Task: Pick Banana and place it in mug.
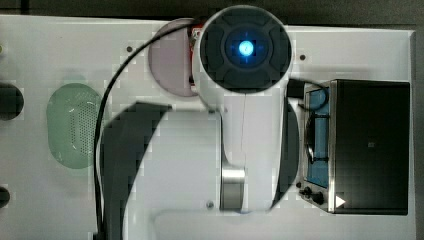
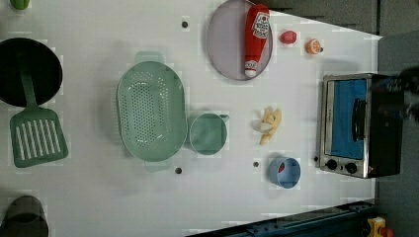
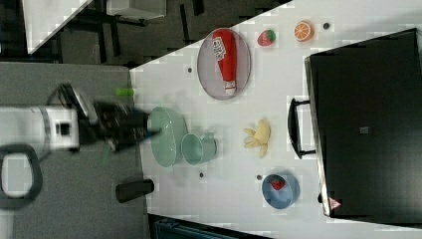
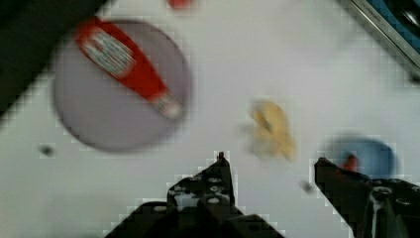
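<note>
The pale yellow banana (image 2: 269, 126) lies on the white table between the mug and the toaster oven, also seen as the banana (image 3: 259, 135) in the right view. The small mint-green mug (image 2: 208, 134) stands upright against the colander's rim; in the right view the mug (image 3: 197, 148) sits just beside it. My gripper (image 4: 270, 158) hangs well above the table, open, with nothing between its black fingers (image 4: 218, 173); the banana (image 4: 272, 130) lies below, just beyond the fingertips. In the right view the gripper (image 3: 149, 132) shows at the colander's edge.
A green perforated colander (image 2: 150, 111) sits by the mug. A ketchup bottle (image 2: 257, 37) lies on a grey plate (image 2: 227, 44). A blue bowl (image 2: 285, 173), a toaster oven (image 2: 356, 126), a strawberry (image 2: 288, 37), an orange slice (image 2: 313, 46) and a green spatula (image 2: 37, 133) surround them.
</note>
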